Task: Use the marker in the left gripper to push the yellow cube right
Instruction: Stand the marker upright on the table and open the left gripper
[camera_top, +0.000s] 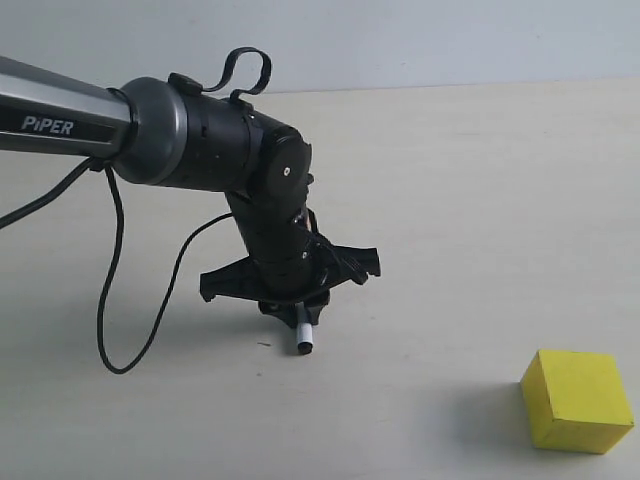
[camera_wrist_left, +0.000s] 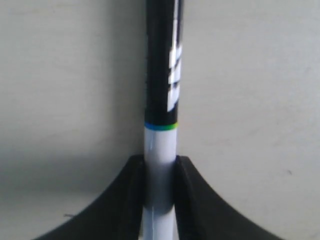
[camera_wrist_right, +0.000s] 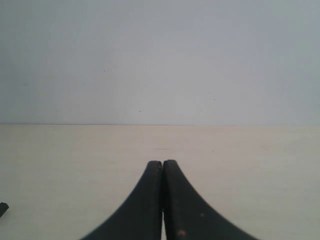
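My left arm (camera_top: 150, 130) reached in over the bench (camera_top: 450, 200), a black cable (camera_top: 105, 280) hanging in a loop behind and below the wrist. My left fingers (camera_top: 292, 308) pointed down toward the bench and were closed to a narrow gap around the marker (camera_top: 304, 340). A short white stretch of it with a black end stuck out beneath them. Whether that end touched the bench I could not tell.

From the left wrist, my left fingers (camera_wrist_left: 160, 172) pinched the white barrel of the marker (camera_wrist_left: 161, 75) from both sides. Its black half, with the white logo, ran on past the fingertips, and a thin green and blue ring marked the join.

The yellow cube (camera_top: 578, 400) sat on the bench well apart from my left fingers, far off to their right. It was clear of the marker's end, with bare bench between them.

My right fingers (camera_wrist_right: 162, 167) were pressed together with their tips touching and nothing between them. They were held over the bench (camera_wrist_right: 240, 150), with a plain pale wall (camera_wrist_right: 160, 60) beyond.
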